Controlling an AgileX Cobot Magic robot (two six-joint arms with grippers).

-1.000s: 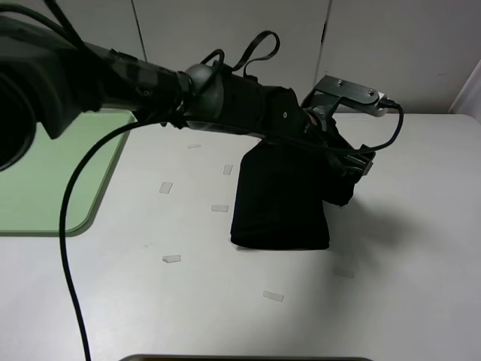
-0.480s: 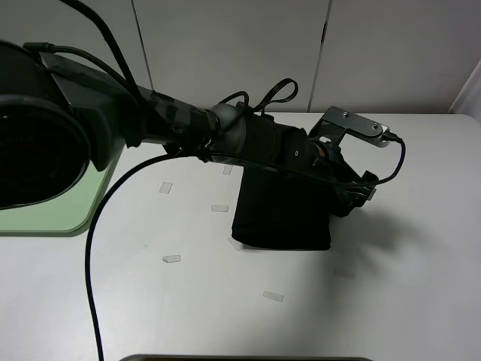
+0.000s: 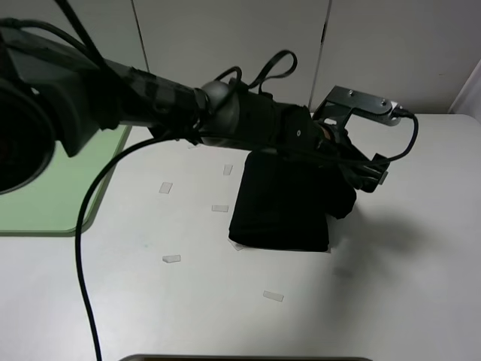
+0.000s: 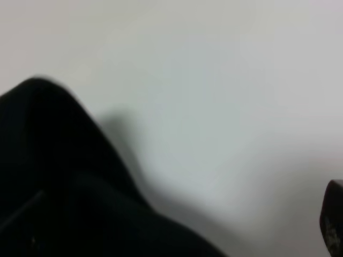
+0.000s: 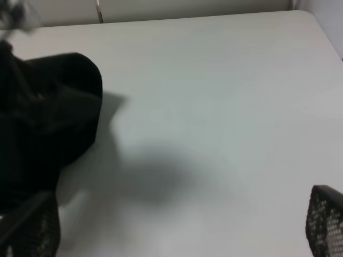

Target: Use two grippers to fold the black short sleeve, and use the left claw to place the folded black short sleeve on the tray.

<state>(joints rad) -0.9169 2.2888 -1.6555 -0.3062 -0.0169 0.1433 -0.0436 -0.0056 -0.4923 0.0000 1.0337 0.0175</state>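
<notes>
Now the left gripper (image 3: 359,177) has shifted slightly over the shirt (image 3: 282,207).

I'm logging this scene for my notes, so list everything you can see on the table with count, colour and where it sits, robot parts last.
Black short sleeve: one, black, folded into a block at the table's middle.
Tray: one, pale green, at the left edge, nothing seen on it.
Tape strips: about seven, pale, scattered left of and below the shirt.
Table: one, white.
Left gripper: one, black, reaching across to the shirt's right edge; it is not gripping the cloth.
Right gripper: one, black, open, over bare table.
</notes>
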